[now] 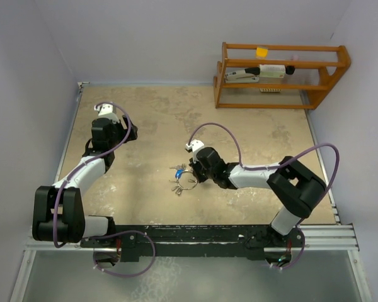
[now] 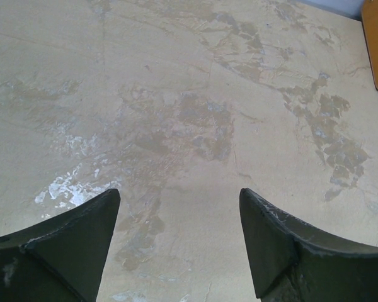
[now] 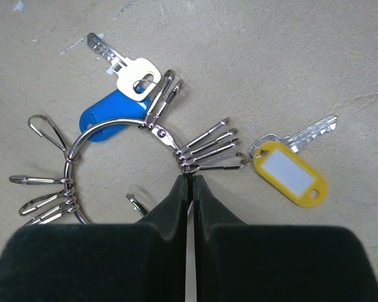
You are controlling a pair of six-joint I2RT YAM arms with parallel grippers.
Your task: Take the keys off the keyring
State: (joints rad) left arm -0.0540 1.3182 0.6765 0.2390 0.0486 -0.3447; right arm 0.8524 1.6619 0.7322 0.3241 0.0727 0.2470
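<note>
Right gripper [image 3: 190, 178]: jaws are being pressed together, pinching the thin round silver wire keyring [image 3: 107, 126] on its near-right arc, beside bunched wire clips [image 3: 208, 148]. The ring is lying mid-way across the beige mottled table [image 3: 340, 50], carrying a plain silver key [image 3: 131, 74], a blue plastic tag [image 3: 104, 114] and a yellow-tagged silver key [image 3: 290, 173]. Left gripper [image 2: 179, 201] is closing, its jaws still well apart. Judged step: the ring is being gripped to be picked up. Next, the right must lift the ring off the table.

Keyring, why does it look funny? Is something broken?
Nothing looks broken. The keyring just has many small clips hanging empty; only two keys show, one by a blue tag, one on a yellow tag. The right gripper pinches the ring.
</note>
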